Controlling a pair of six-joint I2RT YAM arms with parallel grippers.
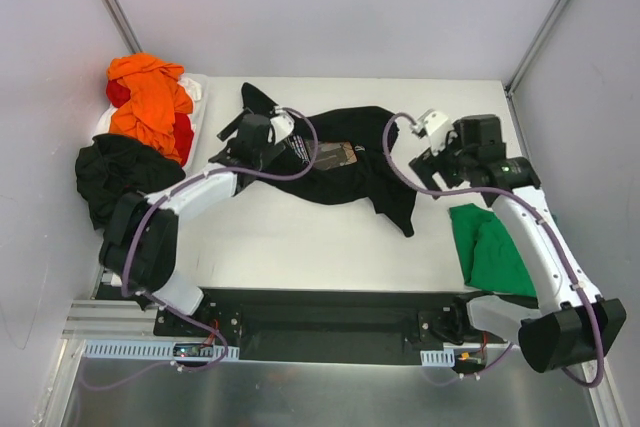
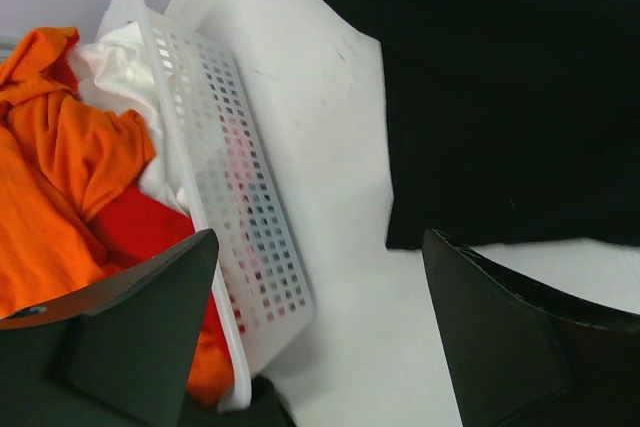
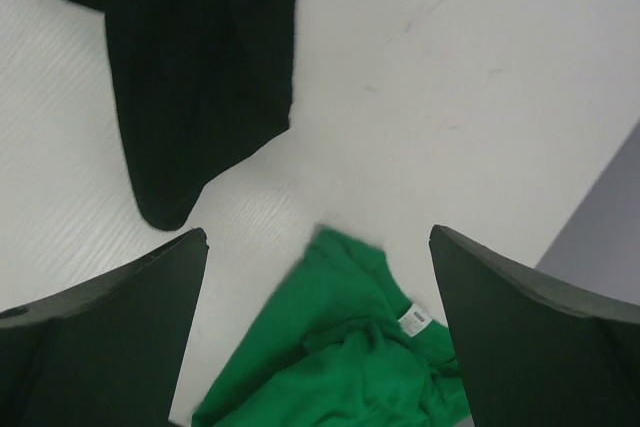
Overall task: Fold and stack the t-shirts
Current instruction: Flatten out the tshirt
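Lying crumpled, the black cloth t-shirt (image 1: pixel 345 162) has the left gripper (image 1: pixel 242 140) at nine o'clock, the right gripper (image 1: pixel 433 164) at three (both jaws apart, empty).

A white counter (image 1: pixel 300 242) is closed in by plain pale grey walls: back wall (image 1: pixel 330 7), left wall (image 1: pixel 40 67), right wall (image 1: pixel 605 97). A metal strut is seen slanting at each rear corner, left strut (image 1: pixel 110 2), right strut (image 1: pixel 555 9). A black base plate (image 1: pixel 320 322) is fixed along the near edge, with a grey metal sheet (image 1: pixel 320 397) below. Light is even and shadows are soft.
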